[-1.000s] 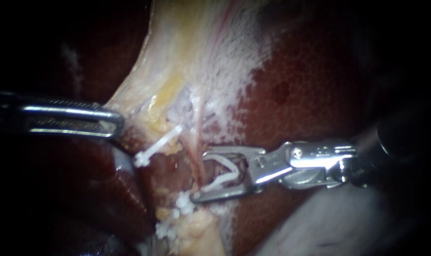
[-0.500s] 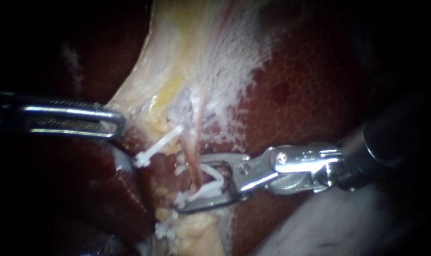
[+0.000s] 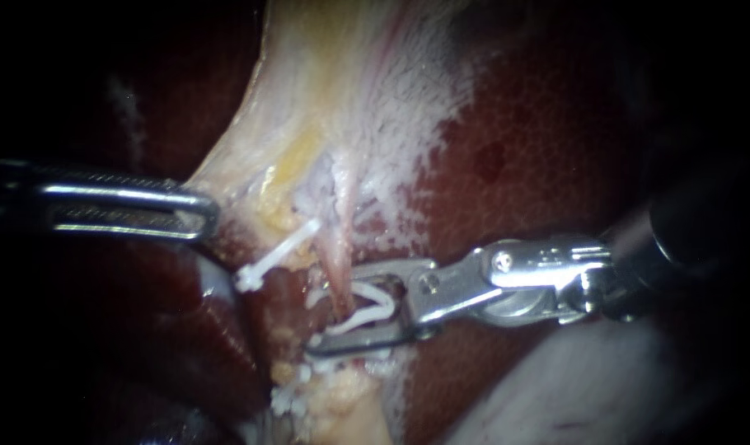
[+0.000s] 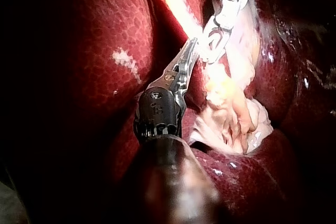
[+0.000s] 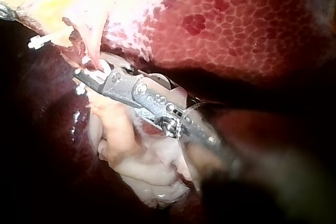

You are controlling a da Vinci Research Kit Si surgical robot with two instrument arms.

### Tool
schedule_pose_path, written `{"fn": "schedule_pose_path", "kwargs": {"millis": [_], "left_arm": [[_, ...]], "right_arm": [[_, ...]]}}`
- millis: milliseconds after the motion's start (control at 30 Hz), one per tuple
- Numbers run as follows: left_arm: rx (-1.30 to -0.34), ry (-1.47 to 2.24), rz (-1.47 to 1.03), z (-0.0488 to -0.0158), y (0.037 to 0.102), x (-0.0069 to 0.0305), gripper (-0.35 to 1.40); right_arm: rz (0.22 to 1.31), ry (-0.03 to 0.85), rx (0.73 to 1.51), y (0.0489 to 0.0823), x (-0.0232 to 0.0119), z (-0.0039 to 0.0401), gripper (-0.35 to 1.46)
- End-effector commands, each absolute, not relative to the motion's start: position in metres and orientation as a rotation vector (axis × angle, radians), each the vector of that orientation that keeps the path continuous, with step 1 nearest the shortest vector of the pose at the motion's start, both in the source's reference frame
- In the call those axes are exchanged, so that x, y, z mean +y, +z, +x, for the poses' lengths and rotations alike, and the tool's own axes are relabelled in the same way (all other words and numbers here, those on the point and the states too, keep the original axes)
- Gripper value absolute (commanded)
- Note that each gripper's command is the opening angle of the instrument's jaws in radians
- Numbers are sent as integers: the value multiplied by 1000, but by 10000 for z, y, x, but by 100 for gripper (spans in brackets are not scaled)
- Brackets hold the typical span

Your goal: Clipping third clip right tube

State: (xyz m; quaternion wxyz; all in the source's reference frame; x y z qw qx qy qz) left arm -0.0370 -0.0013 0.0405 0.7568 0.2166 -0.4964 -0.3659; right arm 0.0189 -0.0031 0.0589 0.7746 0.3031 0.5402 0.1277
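We log the left instrument (image 3: 195, 216) entering from the left, its tip against the left edge of the tissue band (image 3: 325, 91) that runs far to near down the middle. The liver (image 3: 548, 140) lies right of that band and behind it. The right instrument (image 3: 346, 309) enters from the right, nearer than the left one. The tube (image 3: 339, 243) runs down into the gap between its jaws, where the loaded clip (image 3: 371, 303) sits touching both. A seated clip (image 3: 272, 257) lies just left of the tube, between the two instrument tips
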Motion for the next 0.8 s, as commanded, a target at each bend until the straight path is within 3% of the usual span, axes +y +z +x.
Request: {"fn": "schedule_pose_path", "kwargs": {"millis": [33,133,800], "left_arm": [[-1082,-798,472,-370,405,-13,-35],[-1082,-798,472,-370,405,-13,-35],[-1082,-798,472,-371,406,-12,-35]], "right_arm": [[663,284,1166,589,-33,189,-20],[681,306,1158,591,-35,185,-35],[684,307,1156,594,-37,182,-35]]}}
